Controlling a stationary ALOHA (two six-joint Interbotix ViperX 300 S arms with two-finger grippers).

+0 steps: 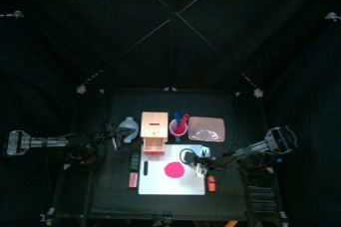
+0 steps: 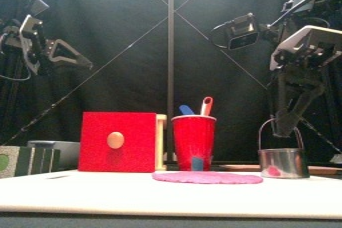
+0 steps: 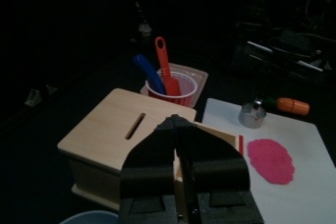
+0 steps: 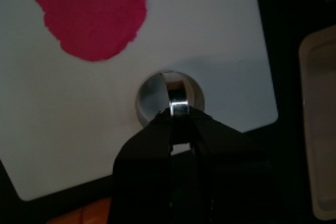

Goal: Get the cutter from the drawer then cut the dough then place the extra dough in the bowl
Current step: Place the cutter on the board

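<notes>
The white cutting board (image 1: 152,190) is laid at the table's front as the cutting surface. The wooden box (image 1: 156,131) is set just behind it, and its drawer appears pulled out. The pink dough (image 1: 173,171) is spread flat on the board, not yet cut. The cutter (image 2: 283,162) appears to be stood on the board just beside the dough. Its wire handle is clamped by the right gripper (image 2: 283,126), about to be let go. The left gripper (image 3: 184,122), jaws together, is held to the left of the box, clear of the work.
</notes>
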